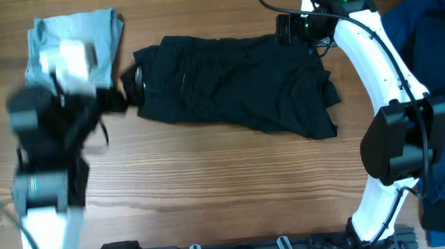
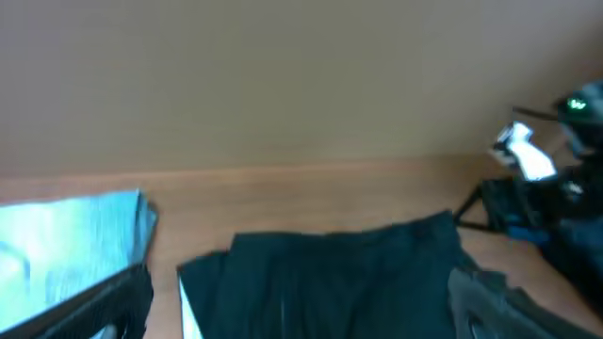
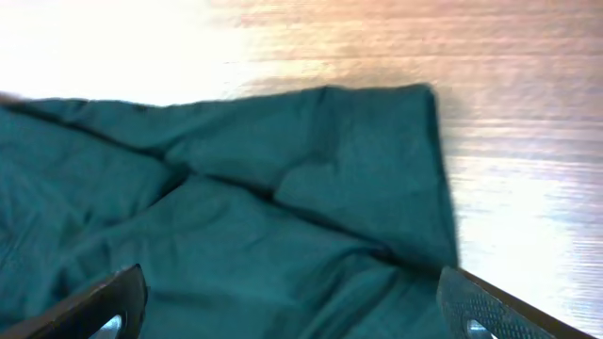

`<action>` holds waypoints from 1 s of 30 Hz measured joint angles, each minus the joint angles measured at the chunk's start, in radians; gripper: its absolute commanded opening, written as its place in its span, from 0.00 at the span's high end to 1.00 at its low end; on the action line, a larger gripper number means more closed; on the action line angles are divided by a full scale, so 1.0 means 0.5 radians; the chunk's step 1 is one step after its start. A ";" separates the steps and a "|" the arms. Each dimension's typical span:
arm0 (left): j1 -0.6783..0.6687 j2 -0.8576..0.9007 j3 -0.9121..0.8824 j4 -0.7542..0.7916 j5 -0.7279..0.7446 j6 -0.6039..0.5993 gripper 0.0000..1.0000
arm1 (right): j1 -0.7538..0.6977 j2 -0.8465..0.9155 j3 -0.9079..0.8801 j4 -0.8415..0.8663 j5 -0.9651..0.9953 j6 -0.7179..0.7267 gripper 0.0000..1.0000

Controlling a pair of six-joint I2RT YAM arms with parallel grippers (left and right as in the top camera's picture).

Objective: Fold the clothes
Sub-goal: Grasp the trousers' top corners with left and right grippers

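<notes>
Black shorts (image 1: 236,88) lie spread flat, rumpled, mid-counter toward far edge, long axis running left to right. Counter (image 1: 227,187) is wood.

Left fingers (image 1: 131,82) at left end of shorts, spread wide, holding nothing; left arm blurred in overhead view.

Right fingers (image 1: 286,30) over far right corner of shorts, spread wide, nothing between them; wrist view shows cloth below, not pinched.

Pale blue garment (image 1: 98,27) at far left corner, partly under left arm. Dark blue garments (image 1: 435,23) heaped along right edge, behind right arm.

Wooden table (image 1: 227,191), black shorts (image 1: 235,84), pale blue garment (image 1: 104,27)
</notes>
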 measured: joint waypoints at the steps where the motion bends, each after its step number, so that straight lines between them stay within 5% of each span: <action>1: -0.008 0.128 0.154 -0.202 0.011 0.029 0.00 | 0.000 0.000 0.000 0.008 0.040 0.001 0.02; 4: -0.060 0.668 0.709 -0.518 0.036 0.138 0.00 | -0.002 -0.001 0.000 0.024 0.176 0.034 0.04; 7: -0.087 0.986 0.889 -0.533 0.045 0.183 0.00 | -0.026 -0.001 0.000 0.033 0.237 0.069 0.04; 17: -0.119 1.586 0.911 -0.175 0.136 0.224 0.00 | -0.161 0.021 0.000 0.207 0.246 0.094 0.15; 30: -0.273 2.150 0.919 0.304 0.042 0.130 0.00 | -0.160 0.208 -0.002 0.414 0.230 0.052 0.13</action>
